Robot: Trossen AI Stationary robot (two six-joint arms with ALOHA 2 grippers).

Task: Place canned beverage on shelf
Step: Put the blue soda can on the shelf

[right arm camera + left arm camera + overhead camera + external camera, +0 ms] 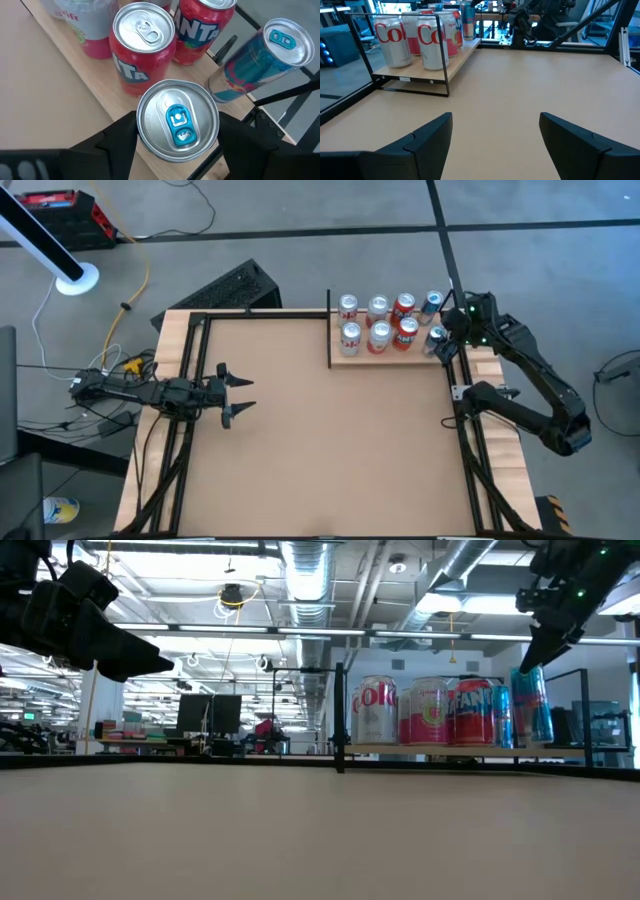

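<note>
The shelf (pixel 392 358), a pale wood board with thin black posts, stands at the table's far right and holds several cans: silver Coke cans (pixel 349 320), pale pink ones and red Fanta cans (pixel 405 318). My right gripper (pixel 442 340) is above the shelf's right end, shut on a blue slim can (pixel 177 127). A second blue can (pixel 260 55) stands just behind it. In the low view the held can (pixel 533 710) has its bottom at the board's level; whether it rests there I cannot tell. My left gripper (pixel 243 395) is open and empty over the table's left side. My right gripper pinches the blue can's upper wall just below the top rim (pixel 142 135) between its two fingers (pixel 117 145), one on each side. The fingers come from above, pointing down. The can is about upright, its tab end up, at the shelf's right end.
The cans stand close together on the shelf, the red Fanta can (pixel 142 45) right beside the held one. A black shelf post (pixel 329 330) stands at the shelf's left end. Black frame rails (pixel 465 450) run along the table's sides. The brown tabletop (pixel 330 450) stretches between the arms.
</note>
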